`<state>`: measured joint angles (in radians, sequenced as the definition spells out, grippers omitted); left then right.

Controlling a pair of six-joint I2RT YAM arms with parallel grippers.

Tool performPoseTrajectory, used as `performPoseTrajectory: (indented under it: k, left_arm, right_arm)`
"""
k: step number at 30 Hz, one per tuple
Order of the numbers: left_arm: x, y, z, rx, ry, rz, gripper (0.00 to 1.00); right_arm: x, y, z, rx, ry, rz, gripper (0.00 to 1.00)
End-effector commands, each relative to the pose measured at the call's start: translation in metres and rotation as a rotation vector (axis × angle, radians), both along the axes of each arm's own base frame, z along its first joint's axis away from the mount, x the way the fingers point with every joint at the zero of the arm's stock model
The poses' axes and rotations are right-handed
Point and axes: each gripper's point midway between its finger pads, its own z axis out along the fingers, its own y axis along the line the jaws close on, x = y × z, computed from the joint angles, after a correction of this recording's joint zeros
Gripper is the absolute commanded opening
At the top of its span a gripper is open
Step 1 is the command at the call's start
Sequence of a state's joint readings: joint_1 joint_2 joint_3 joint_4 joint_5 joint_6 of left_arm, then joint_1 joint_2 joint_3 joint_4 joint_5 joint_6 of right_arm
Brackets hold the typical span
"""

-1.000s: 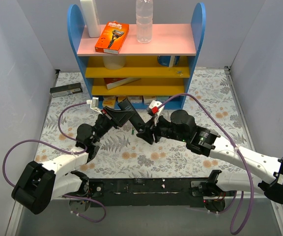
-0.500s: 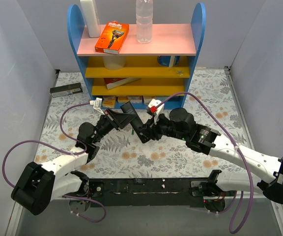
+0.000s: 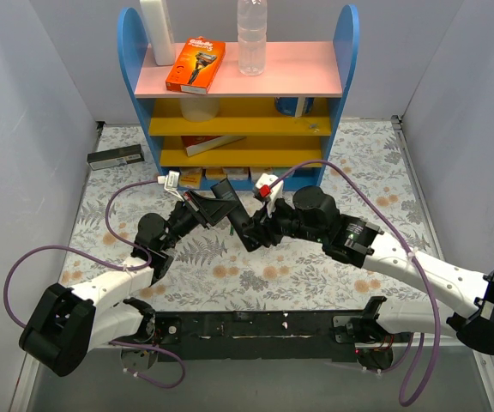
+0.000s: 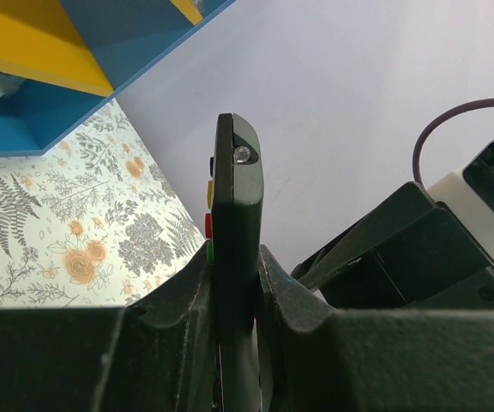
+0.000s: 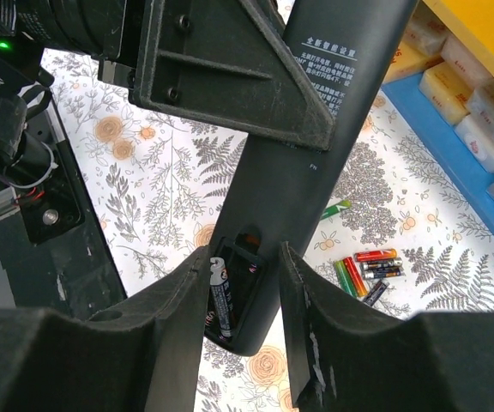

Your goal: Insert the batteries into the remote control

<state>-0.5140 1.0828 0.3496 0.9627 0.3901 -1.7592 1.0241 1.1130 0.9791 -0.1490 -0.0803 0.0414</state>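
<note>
Left arm point(image 3: 157, 233) angles in toward centre above counter point(image 3: 256, 279), jaws clamped on remote point(image 4: 234, 197), held edge-on | right arm point(image 3: 376, 249) stretches left to meet it, jaws apart astride remote's open bay, one battery point(image 5: 219, 309) inside; cannot tell if they press | spare batteries point(image 5: 369, 268) lie on counter

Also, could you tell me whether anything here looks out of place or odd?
Only mildly: the remote control, held in the left gripper, has its battery compartment open with no cover in view and just one battery seated. The spare batteries lie loose on the tablecloth, one green battery apart from the cluster.
</note>
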Motion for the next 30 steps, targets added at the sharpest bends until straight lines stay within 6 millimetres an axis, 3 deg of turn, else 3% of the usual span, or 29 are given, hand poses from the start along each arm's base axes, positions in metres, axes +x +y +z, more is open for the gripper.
performPoseTrajectory:
  k: [1,20,25,30]
  left_arm:
    - [-0.01,0.001,0.022,-0.039,-0.065,-0.019,0.0]
    - [-0.008,0.002,0.027,-0.03,-0.084,-0.005,0.0]
    - [-0.008,0.002,0.025,-0.028,-0.085,-0.004,0.0]
    - [-0.008,0.002,0.025,-0.003,-0.104,0.005,0.0]
  right_arm:
    - [-0.006,0.007,0.015,0.026,0.007,0.042,0.45]
    - [-0.013,0.005,-0.021,-0.08,0.083,0.069,0.4]
    - [-0.009,0.002,-0.021,-0.08,0.071,0.042,0.38]
    - [-0.002,0.0,0.0,-0.033,0.046,-0.002,0.38]
